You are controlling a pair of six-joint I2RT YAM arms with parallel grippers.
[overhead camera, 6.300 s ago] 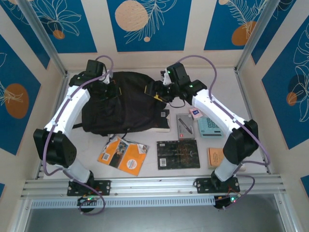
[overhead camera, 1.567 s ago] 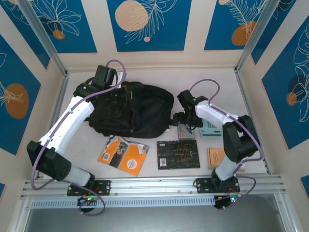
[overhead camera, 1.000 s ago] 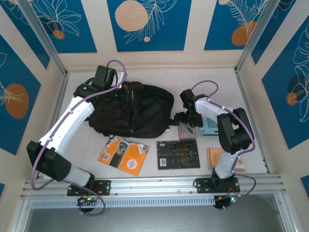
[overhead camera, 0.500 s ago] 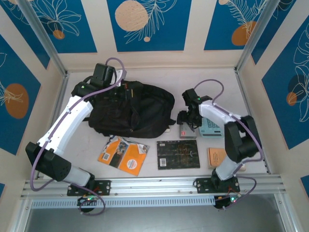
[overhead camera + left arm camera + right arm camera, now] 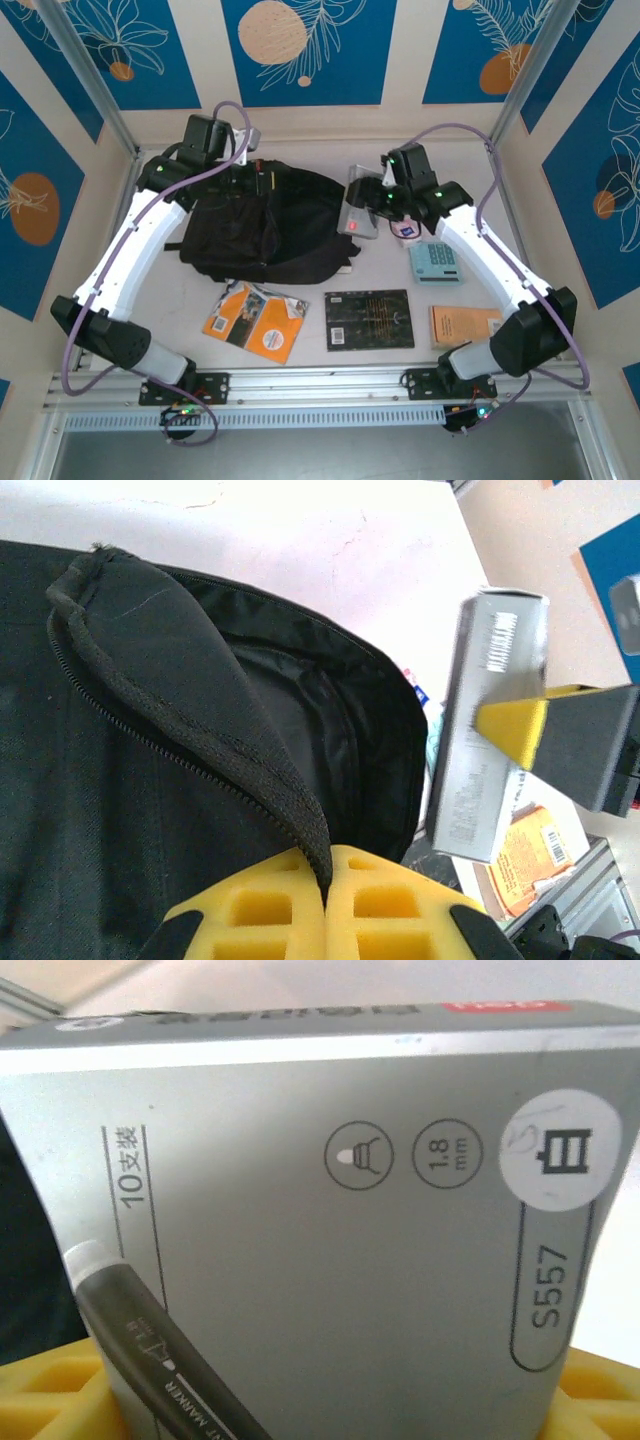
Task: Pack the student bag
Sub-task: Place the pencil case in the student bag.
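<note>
One compartment of the student bag [image 5: 265,225] was held open: its zipped flap edge [image 5: 200,740] was pinched between the pressed-together pads of the left gripper [image 5: 325,905], so that a dark mouth gaped toward the right. The bag was lying on the table [image 5: 300,160] toward its far left, under the left arm. Nothing could be made out inside the opening (the interior was too dark to tell), so no packed item could be confirmed.

Just beyond the bag's right rim, a grey marker box [image 5: 490,730] was carried clear of the table, clamped across its width by the right gripper [image 5: 374,201]. In the right wrist view the box [image 5: 340,1210] was seen seated between the yellow pads, its printed face toward the camera. The box was near the mouth but not yet within it; this step was judged to be the insertion of the box.

Much was judged left to do. Nearer the arms' bases, an orange book [image 5: 255,320], a black book [image 5: 368,318], a teal calculator [image 5: 434,262] and a brown booklet [image 5: 465,325] were lying unpacked on the table, well apart from both grippers.
</note>
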